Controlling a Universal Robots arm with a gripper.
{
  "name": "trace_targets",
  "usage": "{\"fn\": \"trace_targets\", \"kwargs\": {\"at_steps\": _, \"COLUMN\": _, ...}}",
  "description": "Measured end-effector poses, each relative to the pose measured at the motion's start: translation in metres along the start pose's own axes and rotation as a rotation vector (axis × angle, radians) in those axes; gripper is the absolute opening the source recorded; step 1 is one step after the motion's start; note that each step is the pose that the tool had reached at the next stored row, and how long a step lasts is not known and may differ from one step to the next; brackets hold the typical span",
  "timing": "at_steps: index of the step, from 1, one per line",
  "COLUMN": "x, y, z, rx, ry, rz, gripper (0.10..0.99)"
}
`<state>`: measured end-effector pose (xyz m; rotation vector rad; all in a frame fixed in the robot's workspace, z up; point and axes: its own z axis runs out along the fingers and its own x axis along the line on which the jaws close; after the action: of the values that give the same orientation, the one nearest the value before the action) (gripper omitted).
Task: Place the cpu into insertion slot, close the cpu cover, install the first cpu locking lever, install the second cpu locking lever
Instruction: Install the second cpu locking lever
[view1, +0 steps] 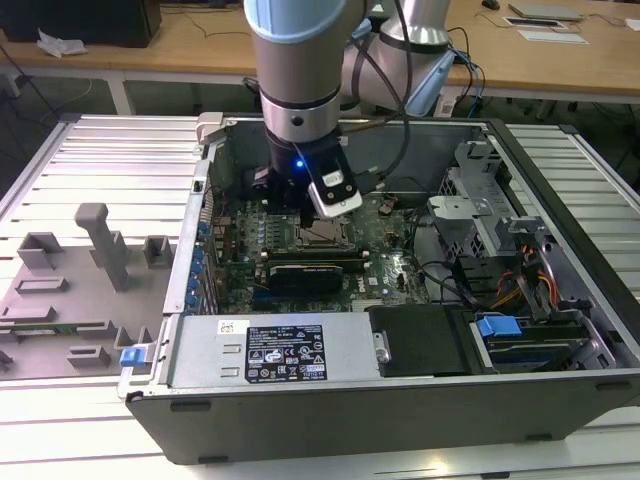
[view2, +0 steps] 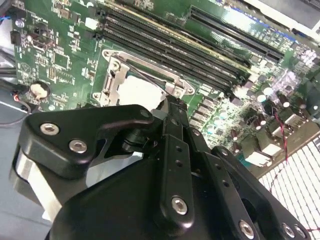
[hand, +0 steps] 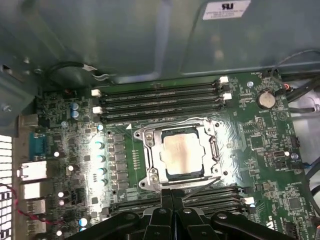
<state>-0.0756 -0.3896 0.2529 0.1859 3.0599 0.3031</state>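
Closest to you in both wrist views are the black fingers (hand: 172, 197), pressed together with nothing between them. In the first wrist view their tips sit at the edge of the insertion slot (hand: 181, 156), just beside its silver rim. The cpu (hand: 183, 154) lies flat in that slot, its pale metal top showing through the window of the cpu cover (hand: 150, 150), which lies down over it. You can see a thin wire lever (hand: 172, 123) running along the slot's far side, next to the long black memory slots (hand: 160, 100). In the second wrist view the gripper (view2: 170, 107) hides part of the chip. In the exterior view the arm (view1: 298, 80) reaches down into the open computer case (view1: 560, 250), which rests on the table (view1: 90, 160).
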Motion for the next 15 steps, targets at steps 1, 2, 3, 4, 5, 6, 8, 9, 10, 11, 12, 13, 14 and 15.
{"fn": "trace_targets", "kwargs": {"at_steps": 1, "x": -0.001, "y": -0.0008, "z": 0.0014, "rx": 0.0, "ry": 0.0019, "rz": 0.0, "gripper": 0.106}}
{"fn": "trace_targets", "kwargs": {"at_steps": 2, "x": -0.0018, "y": -0.0016, "z": 0.0029, "rx": 0.001, "ry": 0.0033, "rz": 0.001, "gripper": 0.106}}
{"fn": "trace_targets", "kwargs": {"at_steps": 3, "x": -0.0024, "y": -0.0025, "z": 0.0053, "rx": 0.001, "ry": 0.0045, "rz": 0.001, "gripper": 0.106}}
{"fn": "trace_targets", "kwargs": {"at_steps": 4, "x": -0.0025, "y": -0.003, "z": 0.007, "rx": 0.001, "ry": 0.0053, "rz": 0.001, "gripper": 0.106}}
{"fn": "trace_targets", "kwargs": {"at_steps": 5, "x": -0.0023, "y": -0.0034, "z": 0.0093, "rx": 0.001, "ry": 0.0064, "rz": 0.001, "gripper": 0.106}}
{"fn": "trace_targets", "kwargs": {"at_steps": 6, "x": -0.0023, "y": -0.0038, "z": 0.0113, "rx": 0.001, "ry": 0.0074, "rz": 0.002, "gripper": 0.106}}
{"fn": "trace_targets", "kwargs": {"at_steps": 8, "x": -0.0019, "y": -0.0054, "z": 0.0184, "rx": 0.001, "ry": 0.0093, "rz": 0.002, "gripper": 0.106}}
{"fn": "trace_targets", "kwargs": {"at_steps": 9, "x": -0.0015, "y": -0.0062, "z": 0.0214, "rx": 0.001, "ry": 0.0096, "rz": 0.002, "gripper": 0.106}}
{"fn": "trace_targets", "kwargs": {"at_steps": 10, "x": -0.001, "y": -0.0065, "z": 0.0229, "rx": 0.001, "ry": 0.0096, "rz": 0.002, "gripper": 0.106}}
{"fn": "trace_targets", "kwargs": {"at_steps": 11, "x": -0.0002, "y": -0.007, "z": 0.0244, "rx": 0.001, "ry": 0.0096, "rz": 0.002, "gripper": 0.106}}
{"fn": "trace_targets", "kwargs": {"at_steps": 12, "x": 0.0023, "y": -0.0079, "z": 0.0271, "rx": 0.001, "ry": 0.0096, "rz": 0.002, "gripper": 0.106}}
{"fn": "trace_targets", "kwargs": {"at_steps": 13, "x": 0.004, "y": -0.0084, "z": 0.0285, "rx": 0.001, "ry": 0.0096, "rz": 0.002, "gripper": 0.106}}
{"fn": "trace_targets", "kwargs": {"at_steps": 14, "x": 0.0056, "y": -0.0089, "z": 0.0298, "rx": 0.001, "ry": 0.0096, "rz": 0.002, "gripper": 0.106}}
{"fn": "trace_targets", "kwargs": {"at_steps": 15, "x": 0.0082, "y": -0.0096, "z": 0.0318, "rx": 0.001, "ry": 0.0096, "rz": 0.002, "gripper": 0.106}}
